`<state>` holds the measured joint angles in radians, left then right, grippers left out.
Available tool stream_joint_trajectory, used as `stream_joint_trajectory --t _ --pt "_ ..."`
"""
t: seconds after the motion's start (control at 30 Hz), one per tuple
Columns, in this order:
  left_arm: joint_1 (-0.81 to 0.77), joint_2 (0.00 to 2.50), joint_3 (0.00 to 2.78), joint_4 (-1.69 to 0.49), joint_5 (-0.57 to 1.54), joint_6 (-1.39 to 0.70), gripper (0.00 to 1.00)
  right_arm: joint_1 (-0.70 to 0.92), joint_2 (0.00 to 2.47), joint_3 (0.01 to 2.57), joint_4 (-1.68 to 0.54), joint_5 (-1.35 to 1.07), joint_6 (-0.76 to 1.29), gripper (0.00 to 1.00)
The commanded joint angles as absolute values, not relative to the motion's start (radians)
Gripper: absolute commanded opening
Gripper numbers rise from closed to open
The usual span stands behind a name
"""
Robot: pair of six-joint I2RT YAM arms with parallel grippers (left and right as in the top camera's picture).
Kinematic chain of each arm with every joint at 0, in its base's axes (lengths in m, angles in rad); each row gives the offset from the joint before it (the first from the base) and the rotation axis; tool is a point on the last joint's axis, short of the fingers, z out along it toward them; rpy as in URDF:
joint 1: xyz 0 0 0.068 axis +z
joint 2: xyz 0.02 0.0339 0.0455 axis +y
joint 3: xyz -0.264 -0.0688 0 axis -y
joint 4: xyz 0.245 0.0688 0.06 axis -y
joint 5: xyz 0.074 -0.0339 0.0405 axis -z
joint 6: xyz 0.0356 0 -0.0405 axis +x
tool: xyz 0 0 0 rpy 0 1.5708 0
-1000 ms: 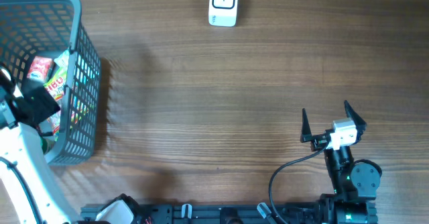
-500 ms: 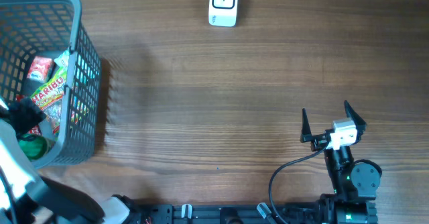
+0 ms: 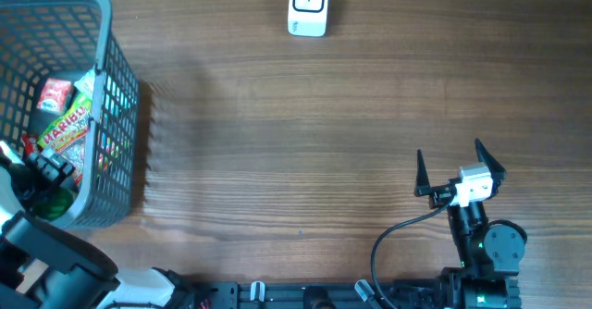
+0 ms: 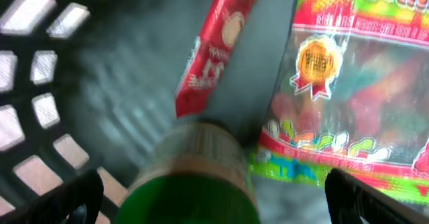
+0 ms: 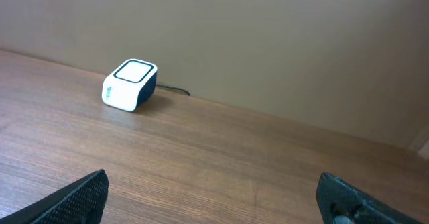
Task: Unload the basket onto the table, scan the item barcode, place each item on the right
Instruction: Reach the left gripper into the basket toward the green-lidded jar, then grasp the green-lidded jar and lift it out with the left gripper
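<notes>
1. Left wrist view: the left gripper [image 4: 224,198] has its fingers [image 4: 80,197] spread wide, clamping nothing; a blurred green round-topped item [image 4: 194,184] sits between them.
2. A red packet [image 4: 218,49] and a gummy bag [image 4: 355,83] lie just beyond it, inside the grey basket [image 4: 33,83].
3. Overhead, the basket stands at the left edge of the table [image 3: 277,142]; the white scanner [image 3: 307,6] sits at the far edge, well apart.
4. The right gripper [image 3: 450,154], fingers apart and empty, points toward the far edge.
</notes>
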<state>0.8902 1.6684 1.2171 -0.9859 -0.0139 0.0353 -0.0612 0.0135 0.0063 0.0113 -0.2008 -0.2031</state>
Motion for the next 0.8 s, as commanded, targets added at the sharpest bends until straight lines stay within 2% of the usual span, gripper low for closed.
stream_joint_trajectory --t 0.0,0.4,0.47,0.63,0.7,0.77 --pt "0.918 1.677 1.210 -1.068 -0.043 -0.009 1.00 -0.057 0.005 0.005 0.014 -0.199 -0.209 1.00" --pt "0.918 1.713 1.209 -1.099 -0.042 -0.009 1.00 -0.057 0.005 0.005 0.014 -0.198 -0.208 1.00" --pt "0.918 1.736 1.209 -1.117 -0.042 -0.009 0.95 -0.057 0.005 0.005 0.014 -0.199 -0.208 1.00" --pt "0.918 1.762 1.210 -1.137 -0.041 -0.021 0.65 -0.057 0.005 0.005 0.014 -0.198 -0.208 1.00" --pt "0.918 1.762 1.210 -1.137 -0.041 -0.035 0.61 -0.057 0.005 0.005 0.014 -0.198 -0.208 1.00" --pt "0.918 1.762 1.216 -1.130 -0.026 -0.035 0.64 -0.057 0.005 0.005 0.014 -0.198 -0.209 1.00"
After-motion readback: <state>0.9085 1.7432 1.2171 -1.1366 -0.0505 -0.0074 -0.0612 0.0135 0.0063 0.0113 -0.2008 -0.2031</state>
